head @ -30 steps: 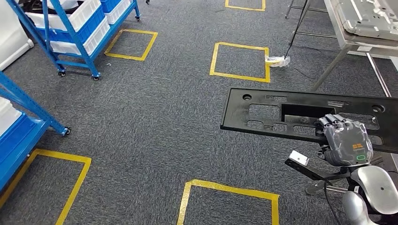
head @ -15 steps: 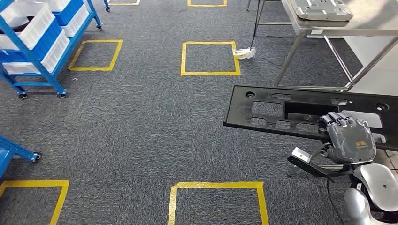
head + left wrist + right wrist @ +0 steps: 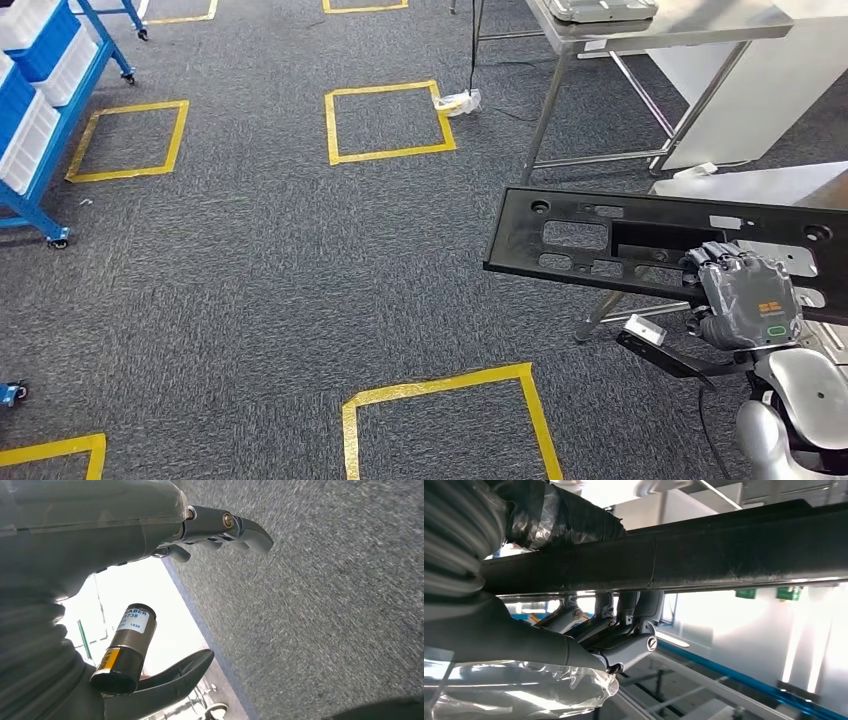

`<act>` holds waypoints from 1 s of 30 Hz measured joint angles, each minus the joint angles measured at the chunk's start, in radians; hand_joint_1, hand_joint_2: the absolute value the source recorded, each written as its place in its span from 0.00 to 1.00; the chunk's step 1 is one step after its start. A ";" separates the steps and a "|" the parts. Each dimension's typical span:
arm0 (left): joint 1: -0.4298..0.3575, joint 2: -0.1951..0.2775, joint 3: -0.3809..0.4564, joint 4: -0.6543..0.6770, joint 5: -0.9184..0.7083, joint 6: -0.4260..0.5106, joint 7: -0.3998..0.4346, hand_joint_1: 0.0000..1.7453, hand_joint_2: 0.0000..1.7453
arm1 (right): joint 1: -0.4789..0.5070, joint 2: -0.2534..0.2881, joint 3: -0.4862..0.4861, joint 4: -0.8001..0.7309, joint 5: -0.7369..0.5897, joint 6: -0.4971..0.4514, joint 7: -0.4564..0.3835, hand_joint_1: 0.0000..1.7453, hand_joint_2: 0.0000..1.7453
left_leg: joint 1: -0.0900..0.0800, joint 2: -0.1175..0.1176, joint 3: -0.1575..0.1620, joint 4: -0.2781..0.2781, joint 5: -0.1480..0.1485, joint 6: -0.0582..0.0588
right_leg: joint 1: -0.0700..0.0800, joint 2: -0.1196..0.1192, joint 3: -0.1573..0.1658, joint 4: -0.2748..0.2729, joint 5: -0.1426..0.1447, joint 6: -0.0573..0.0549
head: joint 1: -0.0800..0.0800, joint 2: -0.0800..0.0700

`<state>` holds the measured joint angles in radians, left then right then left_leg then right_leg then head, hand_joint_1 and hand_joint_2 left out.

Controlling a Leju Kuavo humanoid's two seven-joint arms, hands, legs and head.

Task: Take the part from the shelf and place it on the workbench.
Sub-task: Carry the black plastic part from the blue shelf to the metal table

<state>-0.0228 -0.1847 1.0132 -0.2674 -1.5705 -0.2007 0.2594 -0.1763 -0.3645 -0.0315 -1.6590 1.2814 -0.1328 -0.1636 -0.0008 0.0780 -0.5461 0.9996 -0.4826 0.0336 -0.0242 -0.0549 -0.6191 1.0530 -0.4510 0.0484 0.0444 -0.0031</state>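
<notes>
A long black plastic part [image 3: 600,240] with several cut-outs hangs level over the carpet at the right of the head view. My right hand [image 3: 745,300], wrapped in clear film, grips its near edge from above. In the right wrist view the fingers [image 3: 624,630] curl over the dark bar of the part [image 3: 724,555]. A metal workbench [image 3: 700,22] stands at the far right, beyond the part. My left hand [image 3: 100,535] hangs above grey carpet, its fingers [image 3: 245,527] apart with nothing in them.
A blue shelf [image 3: 40,120] with white bins stands at the far left. Yellow tape squares [image 3: 385,120] mark the grey carpet, one close by [image 3: 440,400]. A grey tray [image 3: 600,8] lies on the workbench. A pale wrapped bundle [image 3: 458,100] lies by a table leg.
The camera has turned: the shelves slid off to the left and the workbench came nearer on the right. My right hand keeps its hold on the black part.
</notes>
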 joint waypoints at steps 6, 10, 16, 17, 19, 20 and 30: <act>-0.005 -0.001 0.000 0.000 0.000 0.001 0.001 0.00 1.00 | -0.004 0.003 0.000 0.006 0.000 0.000 0.007 1.00 1.00 | 0.004 -0.008 -0.011 0.053 -0.049 -0.032 | 0.005 0.040 0.013 -0.032 0.002 -0.041 | -0.003 0.000; 0.000 -0.002 0.001 0.000 0.000 0.001 0.002 0.00 1.00 | -0.005 0.010 0.000 0.005 0.000 0.000 0.018 1.00 1.00 | 0.007 -0.068 -0.131 0.283 -0.138 -0.032 | 0.011 0.082 0.017 -0.029 -0.002 -0.057 | -0.003 0.000; 0.001 -0.002 0.008 0.000 0.000 0.011 0.005 0.00 1.00 | 0.005 0.022 -0.028 0.001 -0.011 0.004 0.031 1.00 1.00 | 0.009 -0.146 -0.047 0.052 0.009 -0.012 | 0.012 0.162 0.016 -0.014 -0.012 -0.048 | -0.002 0.000; 0.001 -0.002 0.008 0.000 0.000 0.012 0.007 0.00 1.00 | 0.007 0.023 -0.038 0.001 -0.013 0.006 0.032 1.00 1.00 | 0.008 -0.154 -0.041 0.039 0.005 -0.009 | 0.009 0.173 0.012 -0.015 -0.010 -0.041 | -0.002 0.000; -0.002 -0.002 0.010 0.000 0.000 0.008 0.010 0.00 1.00 | 0.014 0.026 -0.061 0.001 -0.016 0.008 0.034 1.00 1.00 | 0.007 -0.135 -0.033 0.026 0.009 -0.001 | 0.003 0.187 0.008 -0.019 -0.007 -0.028 | -0.002 0.000; -0.002 -0.002 0.011 0.000 0.000 0.004 0.013 0.00 1.00 | 0.017 0.027 -0.073 0.001 -0.018 0.009 0.033 1.00 1.00 | 0.007 -0.123 -0.028 0.016 0.013 0.006 | 0.004 0.172 0.006 -0.014 -0.012 -0.024 | -0.001 0.000; 0.000 -0.007 0.022 0.000 0.000 -0.005 0.023 0.00 1.00 | 0.018 0.049 -0.148 0.015 -0.036 0.026 0.035 1.00 1.00 | 0.005 -0.002 -0.003 0.004 -0.001 0.006 | -0.002 0.007 -0.011 0.019 -0.004 0.001 | 0.003 0.000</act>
<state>-0.0224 -0.1915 1.0349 -0.2674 -1.5709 -0.2058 0.2829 -0.1581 -0.3154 -0.1790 -1.6440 1.2455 -0.1072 -0.1290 0.0043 0.0758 -0.5486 1.0034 -0.4840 0.0392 -0.0258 -0.0483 -0.6306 1.0723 -0.4554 0.0490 0.0469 -0.0031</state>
